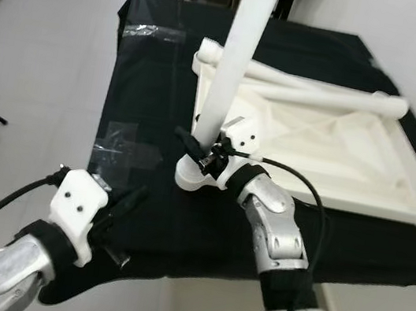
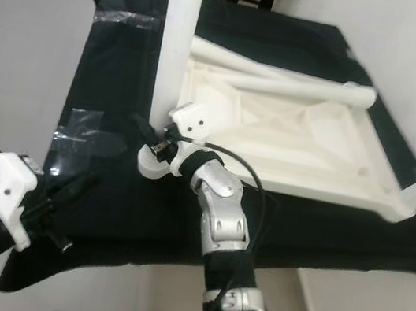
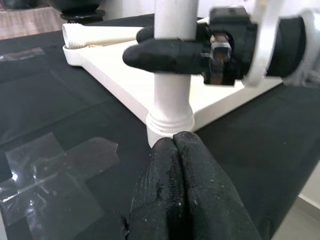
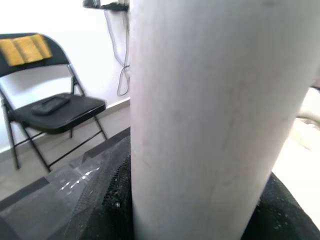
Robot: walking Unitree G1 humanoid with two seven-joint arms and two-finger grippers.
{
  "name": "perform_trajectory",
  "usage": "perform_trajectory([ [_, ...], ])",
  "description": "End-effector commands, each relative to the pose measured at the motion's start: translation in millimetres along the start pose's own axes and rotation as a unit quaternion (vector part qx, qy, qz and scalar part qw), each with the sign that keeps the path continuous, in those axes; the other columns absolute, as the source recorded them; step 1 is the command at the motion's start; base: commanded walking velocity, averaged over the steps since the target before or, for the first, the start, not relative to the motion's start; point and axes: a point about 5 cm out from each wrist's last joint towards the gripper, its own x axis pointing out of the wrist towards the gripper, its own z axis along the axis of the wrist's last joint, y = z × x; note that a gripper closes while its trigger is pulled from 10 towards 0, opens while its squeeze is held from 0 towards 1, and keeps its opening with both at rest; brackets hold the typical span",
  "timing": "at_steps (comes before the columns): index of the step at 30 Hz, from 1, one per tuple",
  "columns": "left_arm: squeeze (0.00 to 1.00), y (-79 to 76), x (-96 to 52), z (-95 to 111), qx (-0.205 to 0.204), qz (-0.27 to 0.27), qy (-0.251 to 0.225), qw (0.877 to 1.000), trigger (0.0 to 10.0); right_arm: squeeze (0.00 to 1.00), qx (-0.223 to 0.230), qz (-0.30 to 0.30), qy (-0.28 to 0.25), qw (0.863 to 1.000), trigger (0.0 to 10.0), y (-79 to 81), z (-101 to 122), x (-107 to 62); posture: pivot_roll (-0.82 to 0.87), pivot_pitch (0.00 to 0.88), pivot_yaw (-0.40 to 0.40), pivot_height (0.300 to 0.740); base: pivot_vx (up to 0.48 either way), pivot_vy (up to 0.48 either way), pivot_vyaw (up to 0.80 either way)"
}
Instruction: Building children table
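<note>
A white plastic children's tabletop [image 1: 329,148] lies upside down on a black-covered table [image 1: 150,74]. A white table leg [image 1: 236,56] stands upright in the near left corner socket [image 1: 193,175]. My right gripper [image 1: 198,144] is shut on this leg just above the socket; the leg [image 4: 210,115] is close up in the right wrist view. Two more white legs [image 1: 315,90] lie across the far side of the tabletop. My left gripper [image 1: 130,202] hovers low over the cloth, near the front left, its fingers [image 3: 185,190] pressed together, empty and pointing at the socket [image 3: 170,122].
Clear tape patches [image 1: 125,150] hold the black cloth, another strip [image 1: 153,32] at the far left. The table's front edge is close to my body. A black folding chair [image 4: 55,107] stands by the wall. Light tile floor [image 1: 39,63] lies left of the table.
</note>
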Motion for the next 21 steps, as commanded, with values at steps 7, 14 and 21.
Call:
perform_trajectory([
  [7,0.0,1.7,-1.4,1,0.0,0.006,0.0,1.0,10.0,0.0,-0.008,0.026,0.066,0.997,10.0,-3.9,-17,13.5,0.12,0.23,-0.12,0.74,0.0,0.0,0.0],
  [14,0.0,-1.2,2.8,2,-0.004,0.0,-0.006,1.0,10.0,1.0,0.043,0.134,0.043,0.989,10.0,-11.4,6,24.3,0.12,0.232,-0.129,0.74,0.0,0.0,0.0],
  [21,0.0,-1.0,3.0,2,-0.002,0.005,-0.007,1.0,10.0,0.04,-0.008,0.309,-0.003,0.951,10.0,-15.6,34,22.9,0.13,0.232,-0.136,0.74,0.0,0.0,0.0],
])
